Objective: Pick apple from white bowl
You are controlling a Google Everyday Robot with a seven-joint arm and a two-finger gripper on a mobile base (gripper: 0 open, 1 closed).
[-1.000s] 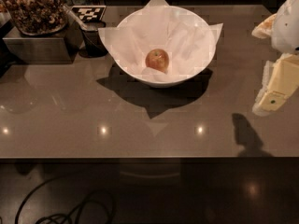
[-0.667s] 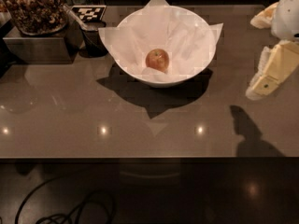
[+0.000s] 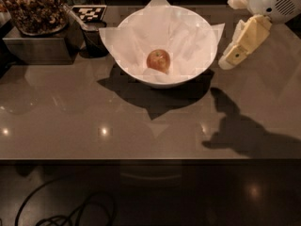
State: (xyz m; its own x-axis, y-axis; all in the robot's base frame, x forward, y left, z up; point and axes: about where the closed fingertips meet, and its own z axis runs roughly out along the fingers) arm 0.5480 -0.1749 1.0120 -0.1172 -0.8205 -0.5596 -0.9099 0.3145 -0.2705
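The apple is small, round and red-orange. It lies at the bottom of the white bowl, which is lined with crinkled white paper and stands at the back middle of the table. My gripper hangs at the upper right, just right of the bowl's rim and above the table. Its two cream fingers stand apart, and the lower finger points down and left. The gripper is open and empty.
A dark glass jar of nuts sits on a metal box at the back left. A dark cup and a black-and-white marker tag stand beside it. The brown table's front edge runs across, with cables on the floor.
The gripper has moved left and a little up, closer to the bowl's right rim. The apple and bowl have not moved.
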